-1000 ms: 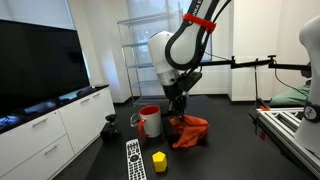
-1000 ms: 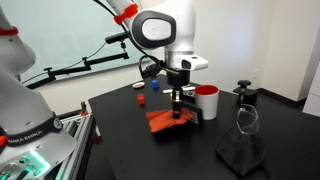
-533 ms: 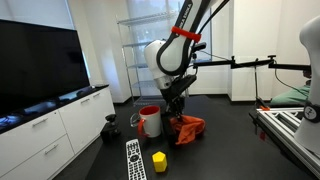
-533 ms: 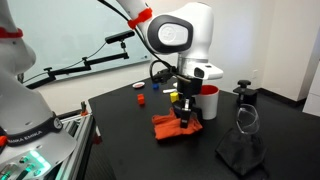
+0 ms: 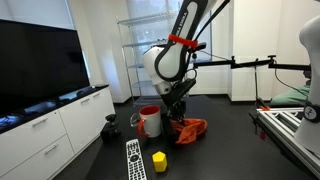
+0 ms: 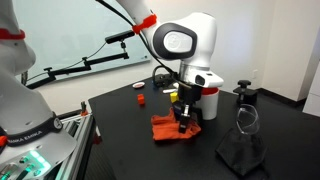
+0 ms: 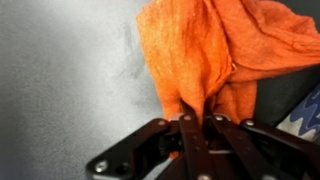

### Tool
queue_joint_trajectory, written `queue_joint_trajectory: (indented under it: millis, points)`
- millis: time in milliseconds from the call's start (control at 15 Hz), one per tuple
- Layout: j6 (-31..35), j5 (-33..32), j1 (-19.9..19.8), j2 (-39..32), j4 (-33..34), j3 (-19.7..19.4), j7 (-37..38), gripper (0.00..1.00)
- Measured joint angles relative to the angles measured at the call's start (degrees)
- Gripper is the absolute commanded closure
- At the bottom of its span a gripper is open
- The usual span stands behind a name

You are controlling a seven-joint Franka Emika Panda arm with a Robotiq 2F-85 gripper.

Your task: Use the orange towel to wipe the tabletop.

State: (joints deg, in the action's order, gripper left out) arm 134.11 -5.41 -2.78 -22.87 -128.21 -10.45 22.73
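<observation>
There is one orange towel, lying bunched on the dark bench just beside a single white mug with a red inside. One end effector points down at a slight tilt over the towel's edge nearest the mug. In the wrist view its two fingers are drawn together, pinching a fold of the towel, and the rest of the cloth spreads away from them over the grey bench surface.

In an exterior view, one yellow block sits in front of the mug, toward the camera, with one remote control lying just beside it. One dark object stands on the mug's far side from the towel, too dark to identify.

In an exterior view, the towel lies flattened in front of the mug, and the end effector covers part of the mug's side. One small red block sits well apart from the mug, beyond the towel. One black cloth is heaped near the mug on the opposite side, its folds hard to separate from the black bench.

A fingertip shows in front of the cloth in one exterior view. A blue-and-white patterned thing is cut off at the edge of the wrist view.
</observation>
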Motion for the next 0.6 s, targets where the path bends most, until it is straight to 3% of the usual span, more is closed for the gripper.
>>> queue_joint_trajectory:
  millis: [267,600]
  points:
    - [-0.06,-2.56,1.27,-0.02,-0.2,-0.15,0.82,0.98]
    - [-0.08,-11.74,6.04,1.44,-3.65,-0.38,2.67,0.98]
